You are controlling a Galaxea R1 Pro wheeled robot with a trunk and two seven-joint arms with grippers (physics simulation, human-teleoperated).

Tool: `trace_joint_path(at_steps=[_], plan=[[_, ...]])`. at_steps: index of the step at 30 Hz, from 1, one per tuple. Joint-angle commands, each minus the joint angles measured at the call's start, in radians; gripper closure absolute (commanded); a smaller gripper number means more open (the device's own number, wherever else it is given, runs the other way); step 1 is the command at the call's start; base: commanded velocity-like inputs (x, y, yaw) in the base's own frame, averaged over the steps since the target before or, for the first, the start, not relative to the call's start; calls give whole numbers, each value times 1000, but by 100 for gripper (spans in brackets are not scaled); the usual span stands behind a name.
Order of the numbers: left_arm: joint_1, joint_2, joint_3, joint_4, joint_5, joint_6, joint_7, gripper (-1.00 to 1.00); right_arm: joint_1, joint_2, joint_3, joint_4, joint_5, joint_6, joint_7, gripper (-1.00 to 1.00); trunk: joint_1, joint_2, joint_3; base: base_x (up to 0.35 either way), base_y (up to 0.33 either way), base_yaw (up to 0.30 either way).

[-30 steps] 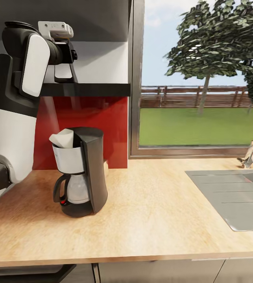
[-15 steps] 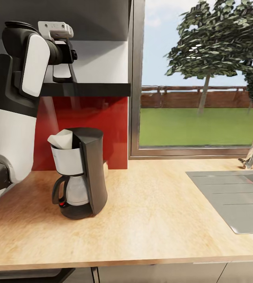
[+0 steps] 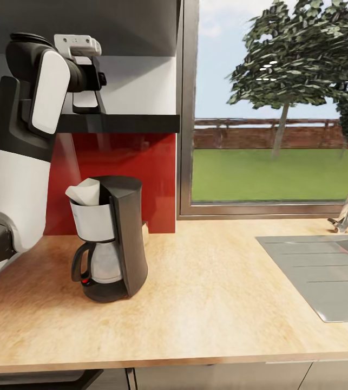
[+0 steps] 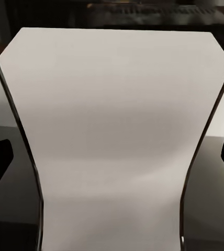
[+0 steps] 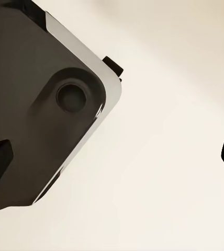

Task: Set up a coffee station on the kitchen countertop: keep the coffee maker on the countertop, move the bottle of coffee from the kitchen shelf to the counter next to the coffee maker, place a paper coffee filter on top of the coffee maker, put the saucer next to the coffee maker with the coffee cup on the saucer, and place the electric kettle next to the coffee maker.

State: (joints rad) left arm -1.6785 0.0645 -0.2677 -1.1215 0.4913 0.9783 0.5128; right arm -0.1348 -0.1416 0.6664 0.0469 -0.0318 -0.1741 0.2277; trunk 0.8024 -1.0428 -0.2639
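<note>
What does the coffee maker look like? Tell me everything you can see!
The coffee maker is a tall black machine standing upright on the light-wood countertop, in front of a red wall panel. It has a silver-grey band on top, a silvery carafe with a black handle below, and a small red switch. A white paper coffee filter pokes out of its top.

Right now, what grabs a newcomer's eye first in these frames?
The black coffee maker stands at the left of the light-wood countertop, with a white paper coffee filter poking out of its top against a red backsplash. Above it, the left arm is raised with its left gripper at the dark shelf. At the right, a grey sink lies under a big window.
</note>
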Motion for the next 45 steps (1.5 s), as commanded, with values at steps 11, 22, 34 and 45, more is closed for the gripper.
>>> trace_joint_path(at_steps=[11,22,34,45], plan=[[-1,1,-4,2,10,2,10,100,-2,0,4,4,-4,-7,4,-100,0,-1,-1,0,0,0],[-1,1,-4,0,12,2,10,100,-2,0,4,4,-4,-7,4,-100,0,-1,-1,0,0,0],[-1,0,-5,-47,12,2,10,100,-2,0,4,4,-4,-7,4,-100,0,-1,-1,0,0,0],[-1,0,-5,-58,12,2,10,100,-2,0,4,4,-4,-8,4,-100,0,-1,-1,-126,0,0]])
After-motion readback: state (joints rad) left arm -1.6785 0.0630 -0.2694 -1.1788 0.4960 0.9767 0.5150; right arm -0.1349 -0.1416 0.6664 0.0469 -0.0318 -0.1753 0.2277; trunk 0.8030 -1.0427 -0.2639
